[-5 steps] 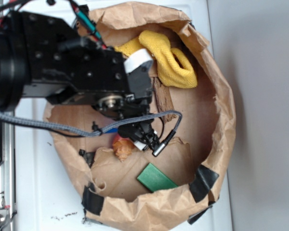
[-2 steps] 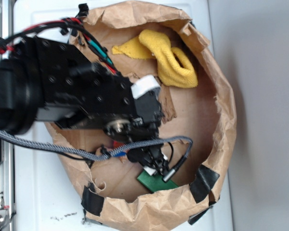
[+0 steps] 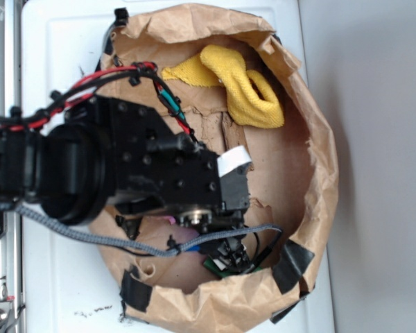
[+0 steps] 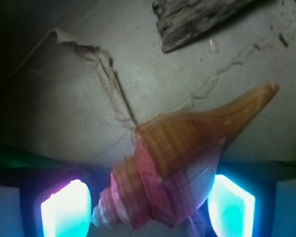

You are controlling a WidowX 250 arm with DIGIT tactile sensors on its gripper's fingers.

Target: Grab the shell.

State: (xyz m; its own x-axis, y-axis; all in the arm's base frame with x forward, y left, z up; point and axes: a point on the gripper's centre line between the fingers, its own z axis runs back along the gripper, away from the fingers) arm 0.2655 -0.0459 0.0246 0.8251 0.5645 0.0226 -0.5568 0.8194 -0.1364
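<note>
In the wrist view the gripper stands open, its glowing pads at 7 and 5 o'clock, and the shell lies between them on brown paper (whether a pad touches it I cannot tell). Its thin point aims toward 2 o'clock, short of the wood at 12 o'clock.
</note>
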